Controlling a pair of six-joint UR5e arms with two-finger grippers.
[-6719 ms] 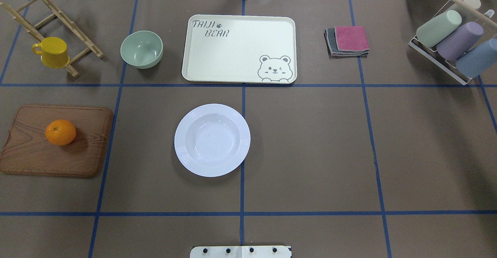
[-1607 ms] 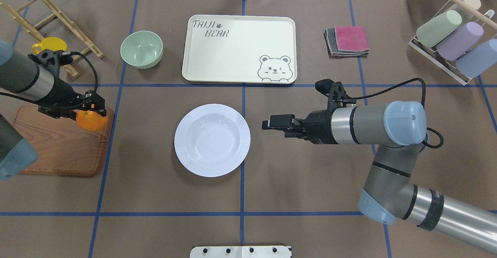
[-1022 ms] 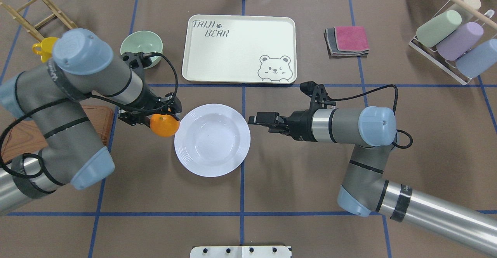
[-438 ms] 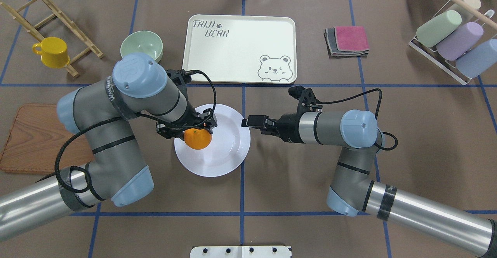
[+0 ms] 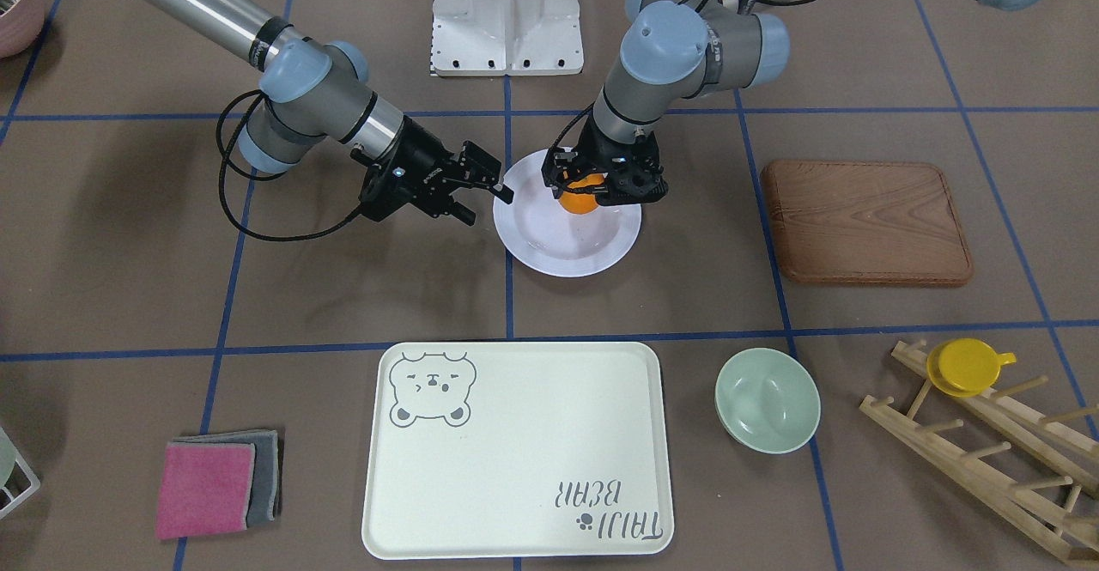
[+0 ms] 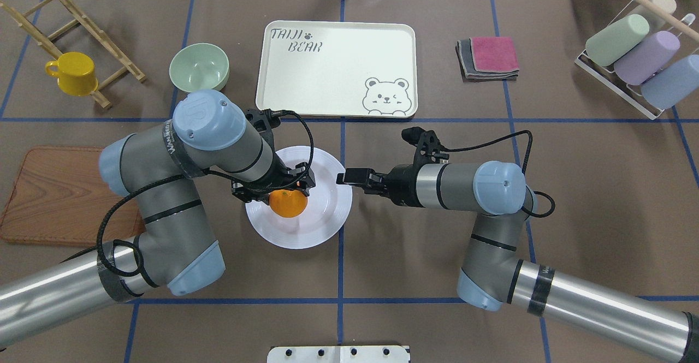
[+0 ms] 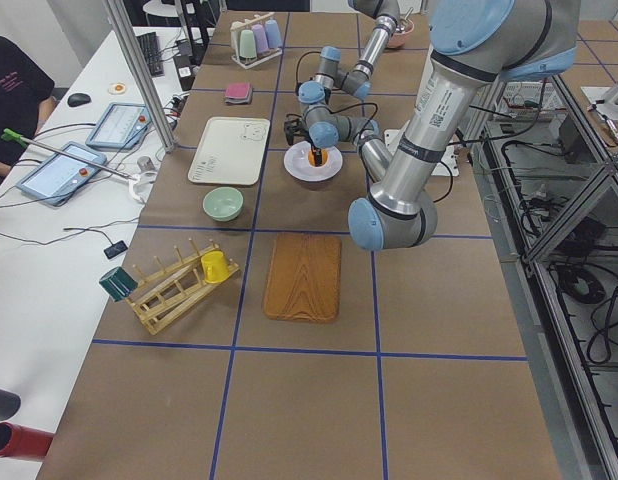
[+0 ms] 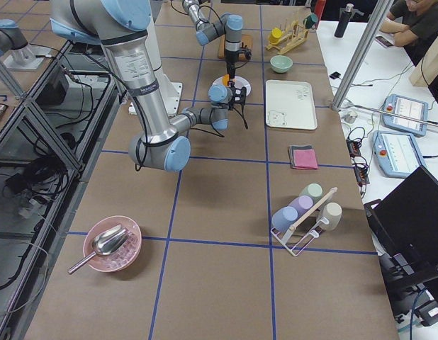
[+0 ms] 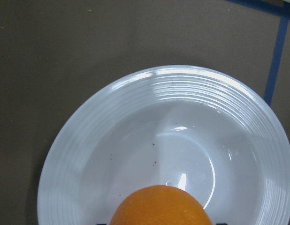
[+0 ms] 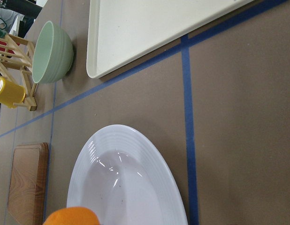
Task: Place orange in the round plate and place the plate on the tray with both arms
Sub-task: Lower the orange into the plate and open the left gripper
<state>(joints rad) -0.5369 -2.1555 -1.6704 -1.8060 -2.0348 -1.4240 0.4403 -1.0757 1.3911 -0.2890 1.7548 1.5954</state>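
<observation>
My left gripper [image 6: 279, 187] is opening around the orange [image 6: 288, 203], low over the bowl of the white round plate [image 6: 322, 226]. I cannot tell whether the fruit touches the plate. The left wrist view has the orange [image 9: 160, 206] at the bottom edge with the plate [image 9: 182, 84] below it. My right gripper [image 5: 488, 200] stands open at the plate's [image 5: 567, 258] rim on the robot's right, fingers apart, holding nothing. Beyond the plate the cream bear tray [image 6: 327, 79] lies bare.
A wooden board [image 6: 49, 194] lies at the left. A green bowl [image 6: 199, 68] stands left of the tray. A yellow cup [image 6: 73, 73] hangs on a wooden rack. Folded cloths [image 6: 489, 57] and a rack of tumblers [image 6: 639, 57] stand at the right.
My left arm lifted the orange off the wooden board and carried it right until it hung over the plate. My right gripper moved left up to the plate's rim.
</observation>
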